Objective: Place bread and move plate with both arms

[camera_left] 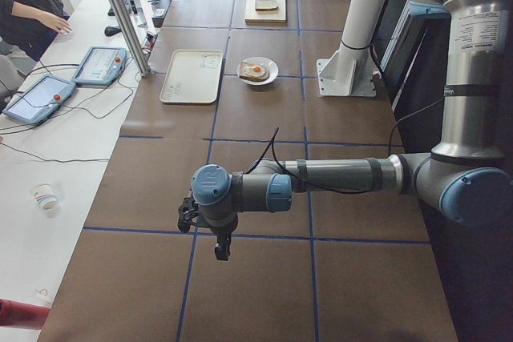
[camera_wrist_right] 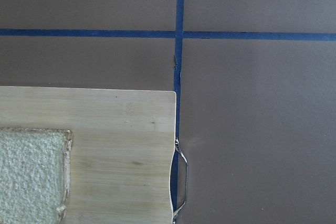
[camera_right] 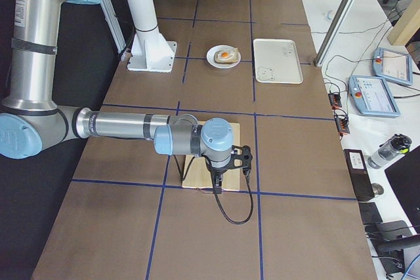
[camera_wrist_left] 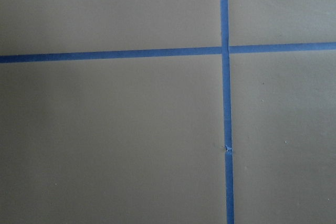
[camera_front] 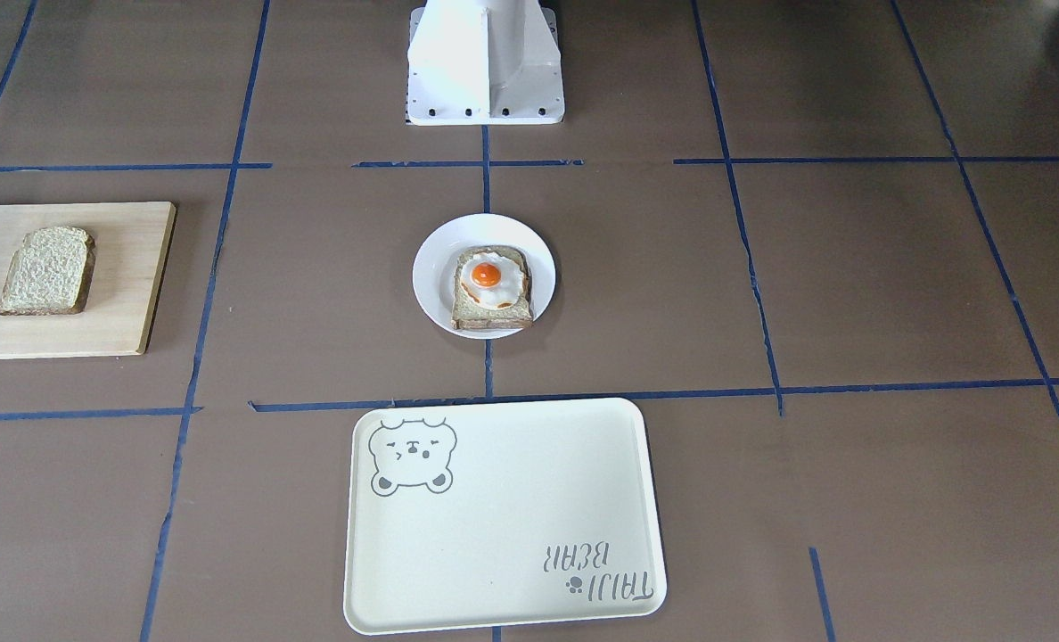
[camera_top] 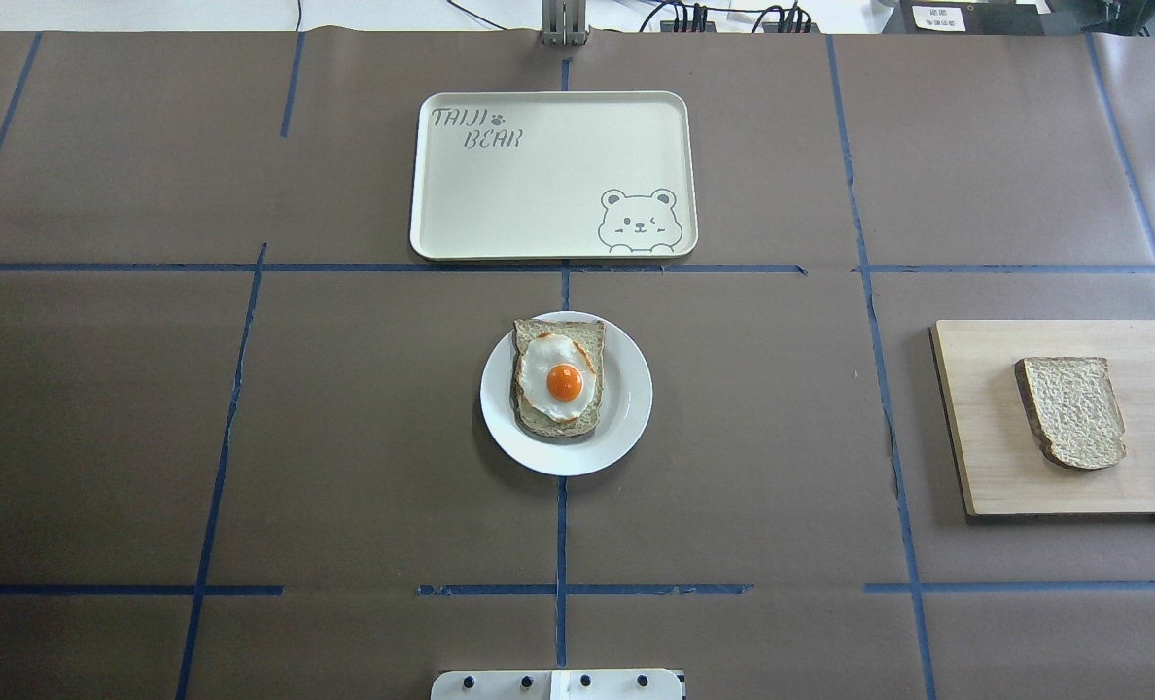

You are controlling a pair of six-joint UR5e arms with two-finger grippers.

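Centrally, plate (camera_top: 626,428) amid open table (camera_top: 344,437), bread (camera_top: 1070,411) on board (camera_top: 986,467) — left claw (camera_left: 220,252), right claw (camera_right: 216,188), both open and empty.

Bread (camera_top: 1073,410) was pale, porous and rough, with a thin brown crust. Plate (camera_top: 626,418) was white, smooth and glossy (ceramic or plastic, could not tell). Board (camera_top: 976,457) was light matt wood. Tray (camera_top: 539,194) looked like smooth cream plastic. Table cover (camera_top: 344,437) was matt brown sheet.

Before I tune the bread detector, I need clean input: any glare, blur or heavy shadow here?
Overhead exterior: even light, sharp, only a thin shadow beside the bread. Left wrist: soft, greenish cast, just table. Right wrist: crisp crumb, a small curved glint beside the wooden board.
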